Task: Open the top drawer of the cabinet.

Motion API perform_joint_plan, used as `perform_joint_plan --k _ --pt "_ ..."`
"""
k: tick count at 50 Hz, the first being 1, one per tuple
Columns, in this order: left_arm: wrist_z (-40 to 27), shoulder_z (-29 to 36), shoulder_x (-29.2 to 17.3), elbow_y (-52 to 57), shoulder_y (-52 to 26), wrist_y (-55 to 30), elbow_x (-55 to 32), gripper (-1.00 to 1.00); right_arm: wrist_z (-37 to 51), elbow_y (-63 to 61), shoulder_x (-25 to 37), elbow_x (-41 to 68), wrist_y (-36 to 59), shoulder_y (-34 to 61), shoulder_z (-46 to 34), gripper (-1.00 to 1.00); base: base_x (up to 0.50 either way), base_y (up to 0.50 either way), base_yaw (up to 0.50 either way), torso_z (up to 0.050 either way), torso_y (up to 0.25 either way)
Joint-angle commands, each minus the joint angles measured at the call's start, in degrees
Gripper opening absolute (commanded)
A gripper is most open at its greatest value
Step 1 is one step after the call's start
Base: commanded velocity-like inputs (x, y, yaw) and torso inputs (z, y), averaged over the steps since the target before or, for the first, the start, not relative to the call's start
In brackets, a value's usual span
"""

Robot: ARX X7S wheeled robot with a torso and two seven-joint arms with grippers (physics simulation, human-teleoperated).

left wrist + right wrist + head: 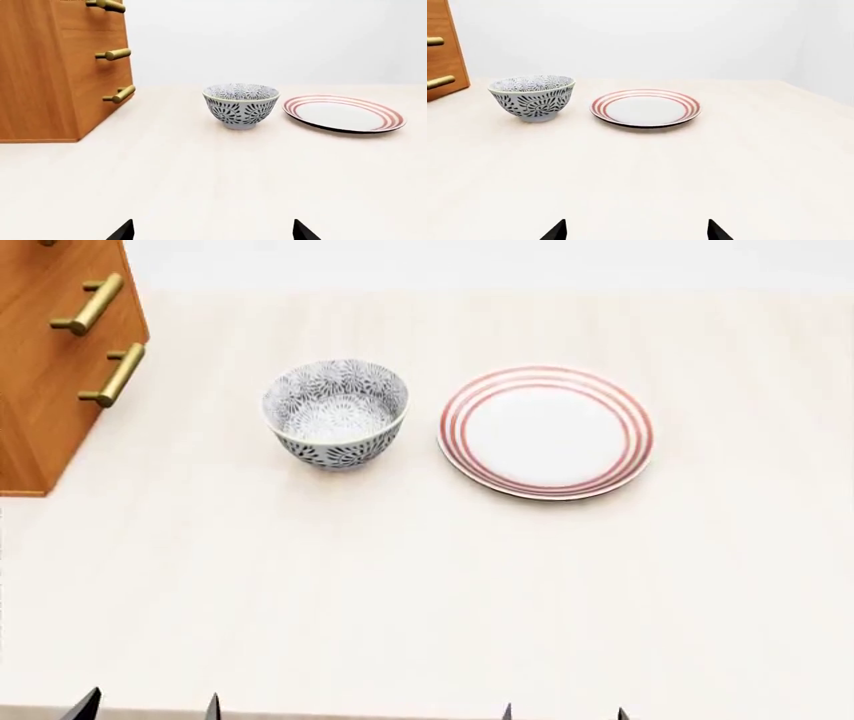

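Cabinet sits at the far left edge of the head view, mostly cropped; two brass handles show there, three in the left wrist view. Top drawer is probably the one at the very top of the left wrist view, handle cut off by the frame, so hard to confirm. All drawer fronts look flush, nothing pulled out. Patterned bowl left of centre, striped plate just right of it, apart, both on the pale surface.

Left claw at bottom left, tips spread wide, holding nothing. Right claw at bottom right, also wide and empty. Both well away from the cabinet.

Progress: nothing done yet. Reach, grasp handle and pull all remain.
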Motion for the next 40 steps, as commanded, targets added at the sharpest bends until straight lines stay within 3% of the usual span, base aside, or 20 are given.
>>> perform_joint_plan --k 1,26,33,40 --pt "-0.41 0.61 -0.58 0.01 -0.14 -0.04 -1.12 1.0 0.9 -0.22 0.61 0.44 0.05 0.05 -0.82 1.0 0.0 0.0 0.0 0.05 -0.035" --pt "-2.18 2.09 -1.53 0.25 -0.1 0.4 -1.33 1.0 2.39 -0.03 1.71 1.03 0.19 0.39 -2.22 1.0 0.0 0.0 0.0 0.05 -0.033" --pt "-2.27 2.15 -1.62 -0.11 0.13 1.29 -2.2 1.0 2.66 -0.23 1.93 1.58 0.98 0.57 -2.5 1.0 0.04 0.0 0.0 0.002 -0.005" --pt "-2.73 2.45 -1.84 -0.2 0.08 1.1 -2.37 1.0 2.81 -0.04 2.16 1.95 0.86 0.78 -2.79 1.0 0.46 0.0 0.0 0.0 0.0"
